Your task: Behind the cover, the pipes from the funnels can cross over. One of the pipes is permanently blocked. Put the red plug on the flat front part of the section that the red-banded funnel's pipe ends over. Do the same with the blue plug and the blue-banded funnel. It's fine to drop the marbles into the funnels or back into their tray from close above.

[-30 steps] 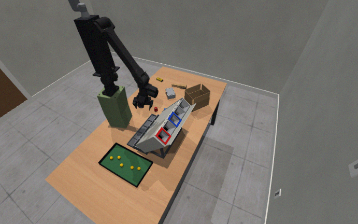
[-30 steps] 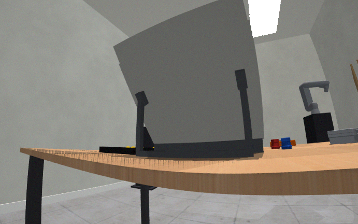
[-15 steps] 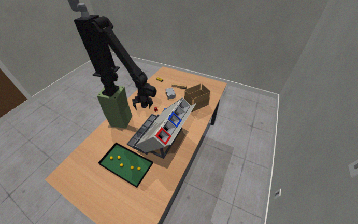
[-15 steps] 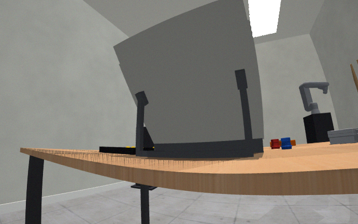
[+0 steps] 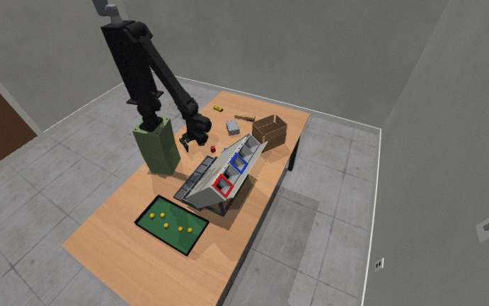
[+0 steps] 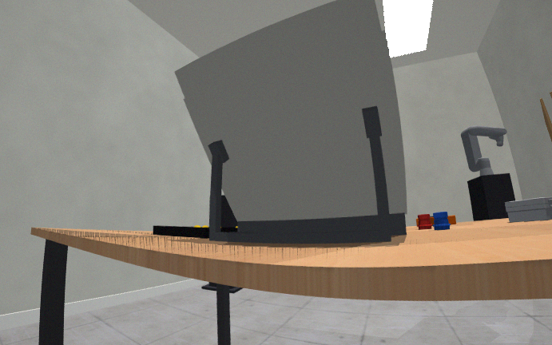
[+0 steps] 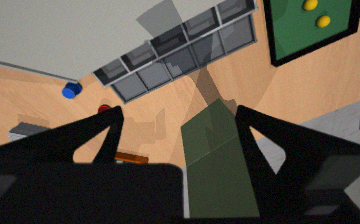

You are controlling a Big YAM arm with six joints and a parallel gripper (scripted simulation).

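My gripper (image 5: 190,143) hangs open and empty above the table, beside the green pedestal (image 5: 157,146); its two black fingers fill the lower wrist view (image 7: 178,125). The red plug (image 5: 212,149) stands on the table just right of the gripper, also in the wrist view (image 7: 104,108) and the low view (image 6: 424,221). The blue plug (image 7: 71,91) (image 6: 440,220) stands by the cover's end, next to the red one. The grey cover (image 5: 219,171) carries the red-banded funnel (image 5: 222,185) and the blue-banded funnel (image 5: 238,163). The sectioned grey tray (image 7: 173,55) lies along its front. Several yellow marbles (image 5: 165,224) lie in the green tray (image 5: 171,224).
A cardboard box (image 5: 269,131), a grey case (image 5: 232,127), a yellow block (image 5: 217,108) and a wooden stick (image 5: 244,117) lie at the far end of the table. A small orange block (image 7: 131,159) lies near the plugs.
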